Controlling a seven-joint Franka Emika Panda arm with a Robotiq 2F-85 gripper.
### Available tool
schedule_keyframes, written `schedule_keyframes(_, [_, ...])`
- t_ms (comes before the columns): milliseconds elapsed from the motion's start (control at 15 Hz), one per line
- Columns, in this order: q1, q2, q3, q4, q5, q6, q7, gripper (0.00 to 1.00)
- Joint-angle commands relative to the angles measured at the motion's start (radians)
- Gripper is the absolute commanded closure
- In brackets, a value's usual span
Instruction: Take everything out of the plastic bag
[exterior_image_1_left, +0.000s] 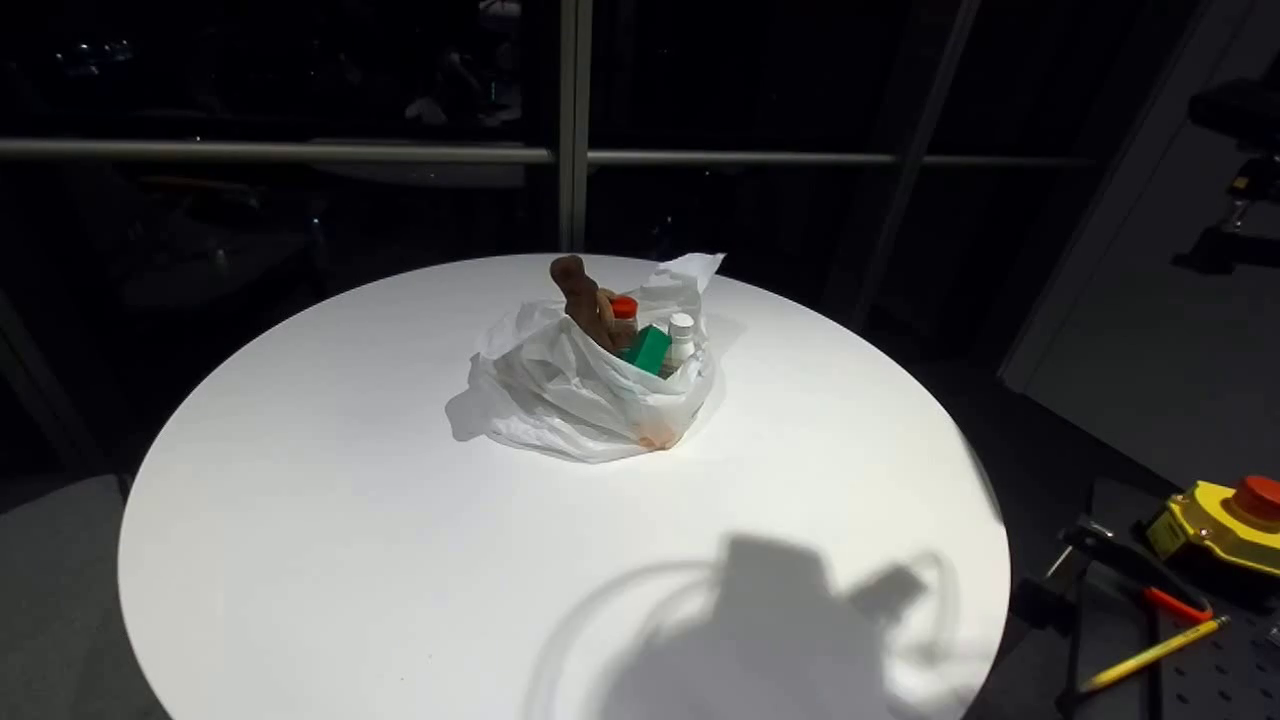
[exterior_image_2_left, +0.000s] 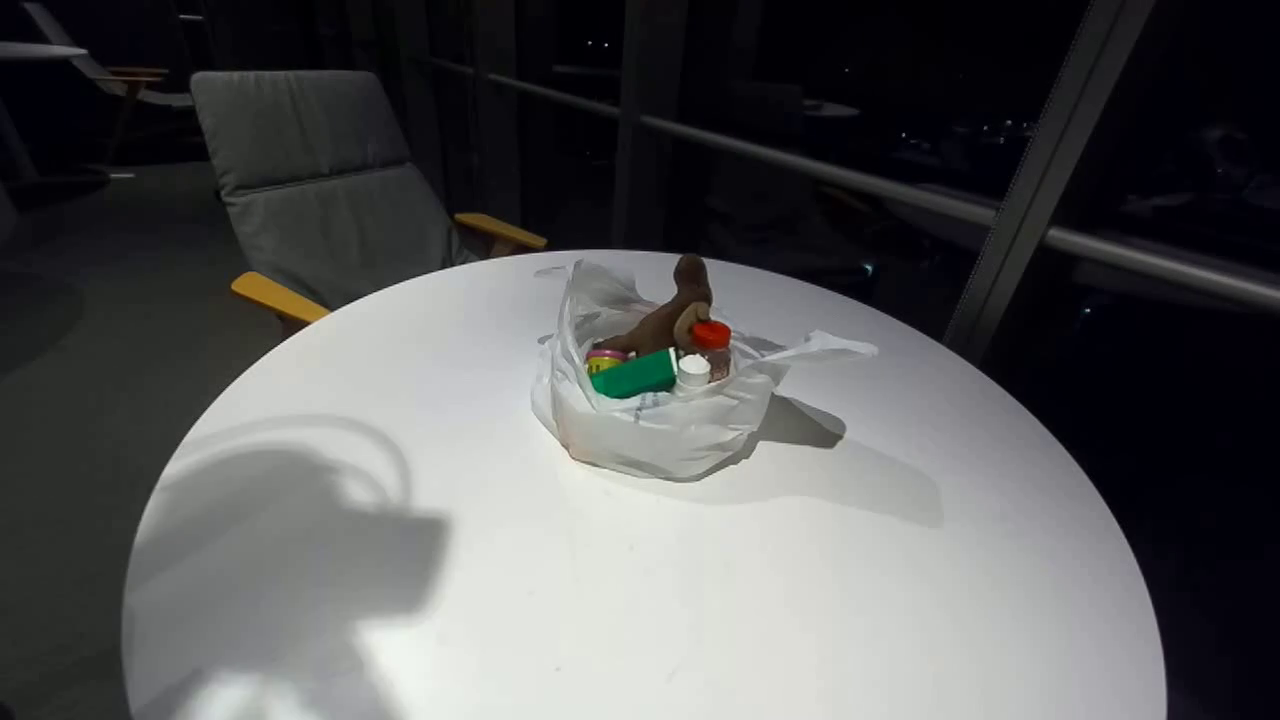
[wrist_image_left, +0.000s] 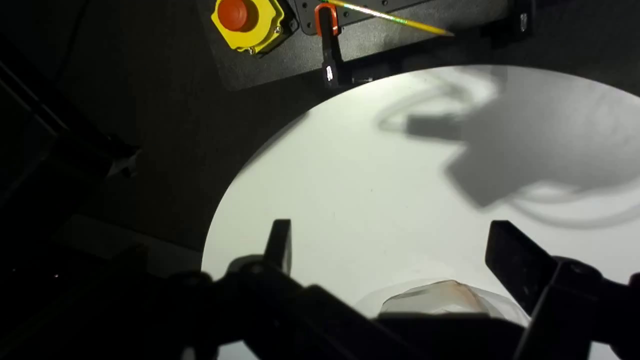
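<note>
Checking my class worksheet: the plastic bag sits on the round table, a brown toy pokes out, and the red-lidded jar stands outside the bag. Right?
No: as both exterior views show, the red-lidded jar is inside the plastic bag. The rest holds: the bag sits on the round table, and a brown toy pokes out.

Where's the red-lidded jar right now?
In an exterior view, the red-lidded jar sits in the plastic bag, between the brown toy on picture left and the white bottle on picture right.

Wrinkled whitish plastic bag, mouth open — inside: brown toy, red-lidded jar, tilted green box, white bottle.
</note>
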Motion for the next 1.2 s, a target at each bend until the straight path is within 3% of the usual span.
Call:
schedule_keyframes(0, [-0.073,0.172,-0.083,0.041,-0.078,0.197,-0.038,0.0])
schedule_keyframes(267, [-0.109,0.419,-0.15,0.083,-0.11,0.445,-0.082,0.0])
schedule_keyframes(533, [-0.096,0.679,-0.174,0.161,-0.091,0.621,-0.149,0.0])
schedule_keyframes(867, [-0.063,1.009,-0.173,0.35,-0.046,0.725,-0.178,0.0])
schedule_keyframes(1133, [-0.045,1.213,-0.169,0.516,-0.017,0.739,-0.223,0.0])
